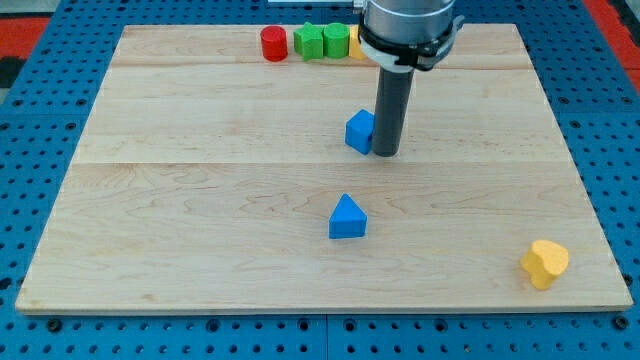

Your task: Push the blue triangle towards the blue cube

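The blue triangle (347, 218) lies on the wooden board (200, 200) a little below the middle. The blue cube (358, 131) sits above it, nearer the view's top. My tip (386, 154) rests on the board right against the cube's right side, well above and slightly right of the triangle. The rod hides part of the cube's right edge.
A red cylinder (273, 43), two green blocks (308, 42) (335, 41) and a partly hidden yellow block (356, 44) line the board's top edge. A yellow block (544, 263) lies at the bottom right corner. Blue pegboard surrounds the board.
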You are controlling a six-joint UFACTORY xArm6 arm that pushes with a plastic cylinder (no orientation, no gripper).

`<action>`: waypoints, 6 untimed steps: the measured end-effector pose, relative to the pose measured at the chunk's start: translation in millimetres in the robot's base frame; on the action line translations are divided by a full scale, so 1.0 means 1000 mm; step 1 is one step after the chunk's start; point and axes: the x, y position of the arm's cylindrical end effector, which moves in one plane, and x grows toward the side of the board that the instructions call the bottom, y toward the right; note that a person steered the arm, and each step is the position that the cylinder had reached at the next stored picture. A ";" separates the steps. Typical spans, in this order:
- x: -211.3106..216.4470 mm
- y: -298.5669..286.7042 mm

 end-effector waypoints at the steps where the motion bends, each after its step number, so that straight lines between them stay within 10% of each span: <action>1: 0.021 0.000; 6: 0.016 -0.041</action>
